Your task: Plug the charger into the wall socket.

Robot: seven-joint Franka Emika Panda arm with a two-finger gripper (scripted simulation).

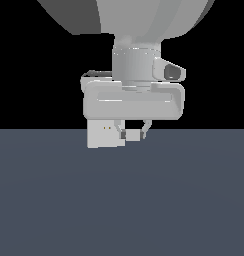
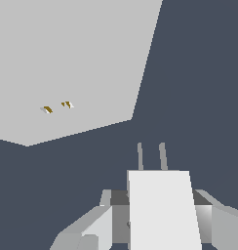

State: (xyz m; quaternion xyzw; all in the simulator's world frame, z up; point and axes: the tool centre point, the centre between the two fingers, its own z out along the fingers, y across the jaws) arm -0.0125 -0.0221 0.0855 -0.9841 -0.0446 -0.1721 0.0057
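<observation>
Charger (image 2: 162, 207) clamped between gripper (image 1: 133, 134) jaws by flat sides; likely light, rigid, slippery; prongs aimed off wall socket (image 2: 67, 63) holes.

End effector (image 1: 133, 133) grips charger (image 1: 133, 134) beside wall socket (image 1: 105, 133).

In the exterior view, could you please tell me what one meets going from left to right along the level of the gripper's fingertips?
The wall socket → the charger, held between the fingers of the gripper.
</observation>
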